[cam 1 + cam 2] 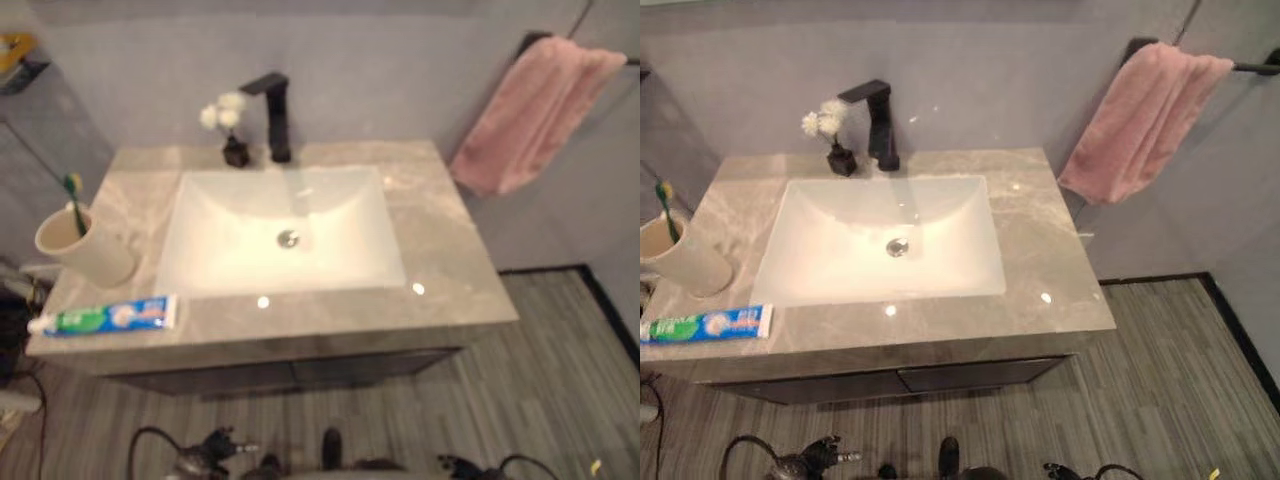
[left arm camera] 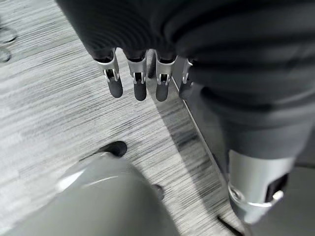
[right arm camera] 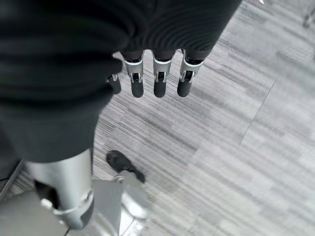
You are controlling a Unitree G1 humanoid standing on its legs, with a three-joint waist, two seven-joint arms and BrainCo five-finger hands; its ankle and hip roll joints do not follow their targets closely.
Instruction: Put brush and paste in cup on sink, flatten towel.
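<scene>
Marble sink (image 1: 440, 250): toothpaste (image 1: 105, 317) before cup (image 1: 85, 248), brush (image 1: 74, 200) inside; left hand (image 2: 138, 73), right hand (image 3: 157, 73) relaxed, empty.

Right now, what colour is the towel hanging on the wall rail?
Pink; the towel shows best in the right eye view.
</scene>
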